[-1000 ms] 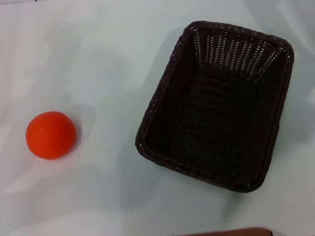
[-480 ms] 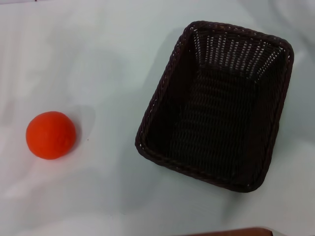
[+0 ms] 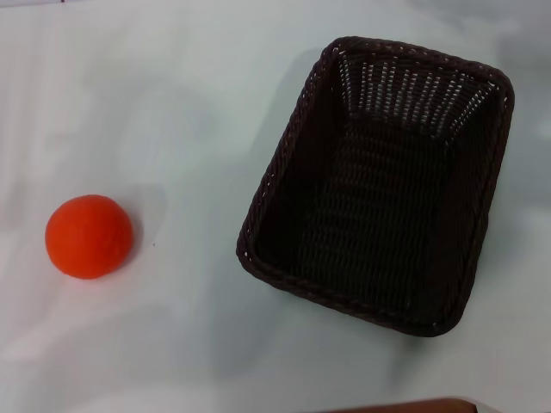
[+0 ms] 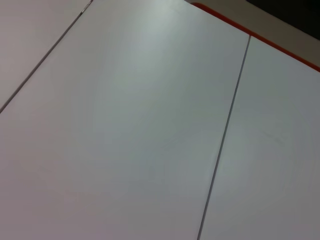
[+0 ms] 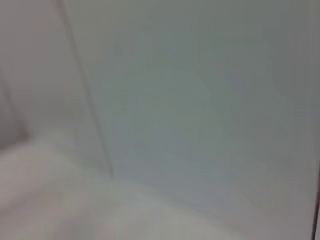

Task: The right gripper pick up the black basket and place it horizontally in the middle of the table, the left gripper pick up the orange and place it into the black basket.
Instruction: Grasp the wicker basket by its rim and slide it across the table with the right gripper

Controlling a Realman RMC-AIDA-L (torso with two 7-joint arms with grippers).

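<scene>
Neither pincer is seen in any view, so I cannot tell if the right pincer or the left pincer is spread or pressed together; both wrist views show only pale flat surface with thin seams.

On the tabletop (image 3: 172, 103) the basket (image 3: 379, 185) lies in the right half of the head view, its long side running from the upper part of the frame to the lower part and a little tilted. It is dark woven wicker with a braided rim, and it is empty. The orange (image 3: 89, 237) sits at the lower left of the frame, well apart from the basket.

I think the risk is mostly in the turning. A grip on one thin rim could let the basket swing or slip. The round orange may also roll away if a finger pushes it from one side.
</scene>
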